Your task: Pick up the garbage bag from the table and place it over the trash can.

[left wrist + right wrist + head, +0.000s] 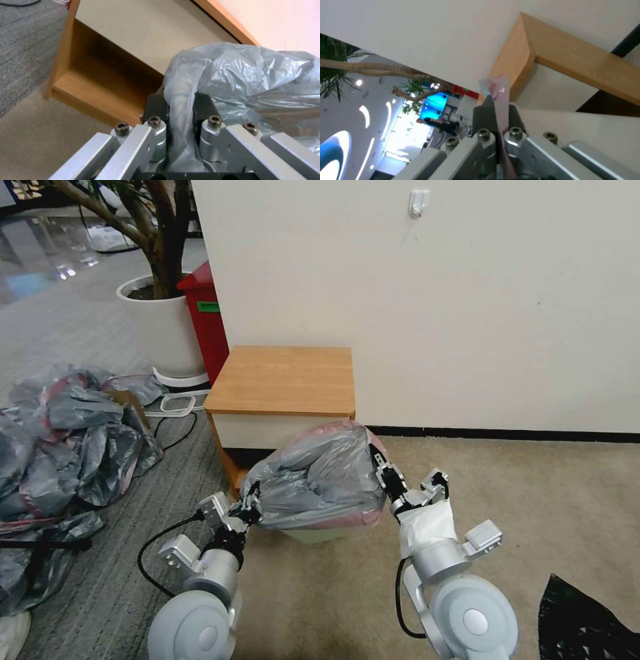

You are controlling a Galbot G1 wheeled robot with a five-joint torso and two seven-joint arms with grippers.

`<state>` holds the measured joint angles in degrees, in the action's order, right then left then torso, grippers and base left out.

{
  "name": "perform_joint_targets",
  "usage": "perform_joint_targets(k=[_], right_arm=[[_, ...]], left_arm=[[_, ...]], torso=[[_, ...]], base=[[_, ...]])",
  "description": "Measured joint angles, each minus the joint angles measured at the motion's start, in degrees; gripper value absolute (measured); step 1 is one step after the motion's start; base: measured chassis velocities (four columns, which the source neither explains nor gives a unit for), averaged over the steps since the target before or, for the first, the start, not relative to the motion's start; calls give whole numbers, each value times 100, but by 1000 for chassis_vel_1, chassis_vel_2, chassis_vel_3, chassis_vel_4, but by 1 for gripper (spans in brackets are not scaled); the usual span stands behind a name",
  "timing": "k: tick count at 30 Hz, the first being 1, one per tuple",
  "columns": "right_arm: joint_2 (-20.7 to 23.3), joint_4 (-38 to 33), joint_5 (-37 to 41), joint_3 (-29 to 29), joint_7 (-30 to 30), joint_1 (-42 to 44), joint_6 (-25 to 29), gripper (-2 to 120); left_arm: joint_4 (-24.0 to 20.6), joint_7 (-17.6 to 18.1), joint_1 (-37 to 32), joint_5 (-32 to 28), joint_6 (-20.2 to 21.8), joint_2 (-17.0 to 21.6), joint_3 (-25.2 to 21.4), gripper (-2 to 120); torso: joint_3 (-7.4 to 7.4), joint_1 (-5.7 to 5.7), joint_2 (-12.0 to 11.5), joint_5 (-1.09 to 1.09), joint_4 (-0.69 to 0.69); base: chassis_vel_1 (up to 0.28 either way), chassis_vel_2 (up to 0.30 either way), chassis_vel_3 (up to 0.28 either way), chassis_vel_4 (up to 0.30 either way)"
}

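We hold the thin, crinkly translucent grey plastic garbage bag (319, 480) stretched over the small cream rectangular trash can (319, 534), before the light-brown wooden counter (283, 379). Left gripper (250, 509) and right gripper (383, 468) fingers pinch opposite rim edges. The film appears light, limp and tear-prone; we grip grey film at left and the pinkish rim at right.

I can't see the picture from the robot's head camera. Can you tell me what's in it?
Two robot grippers hold a crinkly grey garbage bag stretched over a small cream trash can, the left gripper pinching one side and the right gripper the other. Behind stands a small wooden table against a white wall, with a heap of grey bags on the floor at left.
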<state>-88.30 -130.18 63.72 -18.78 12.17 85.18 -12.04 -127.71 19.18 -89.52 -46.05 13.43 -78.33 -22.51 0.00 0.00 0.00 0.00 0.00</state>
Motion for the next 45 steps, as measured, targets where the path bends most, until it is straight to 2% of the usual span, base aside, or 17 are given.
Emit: perform_joint_targets(k=[7, 10, 16, 20, 25, 31, 39, 45], right_arm=[[56, 89, 40, -148, 116, -162, 1, 0], [207, 167, 146, -214, 310, -288, -16, 0], [360, 268, 207, -313, 500, -351, -170, 0], [454, 300, 284, -371, 613, -312, -269, 0], [522, 305, 291, -386, 593, -160, -309, 0], [526, 549, 107, -401, 192, -109, -299, 0], [528, 1103, -391, -350, -396, -383, -253, 0], [539, 1394, -695, -336, -548, -457, -249, 0]], left_arm=[[-27, -73, -49, -3, 6, -24, -8, 9], [-63, -246, -121, -20, 6, -35, -67, 9], [-97, -351, -157, -152, 1, -34, -147, 9], [-119, -417, -145, -343, 2, -21, -216, 9], [-120, -355, -56, -856, 79, -21, -280, 9], [-190, -141, 46, -1512, 280, -14, -351, 9], [-335, -40, 24, -1771, 393, 20, -376, 9], [-416, 38, 36, -1865, 412, 32, -386, 9]], torso=[[0, 0, 0, 0, 0], [0, 0, 0, 0, 1], [0, 0, 0, 1, 0], [0, 0, 0, 1, 0], [0, 0, 0, 0, 0], [0, 0, 0, 0, 0], [0, 0, 0, 1, 0], [0, 0, 0, 0, 1]], base=[[0, 0, 0, 0], [0, 0, 0, 0], [0, 0, 0, 0], [0, 0, 0, 0], [0, 0, 0, 0], [0, 0, 0, 0], [0, 0, 0, 0], [0, 0, 0, 0]])
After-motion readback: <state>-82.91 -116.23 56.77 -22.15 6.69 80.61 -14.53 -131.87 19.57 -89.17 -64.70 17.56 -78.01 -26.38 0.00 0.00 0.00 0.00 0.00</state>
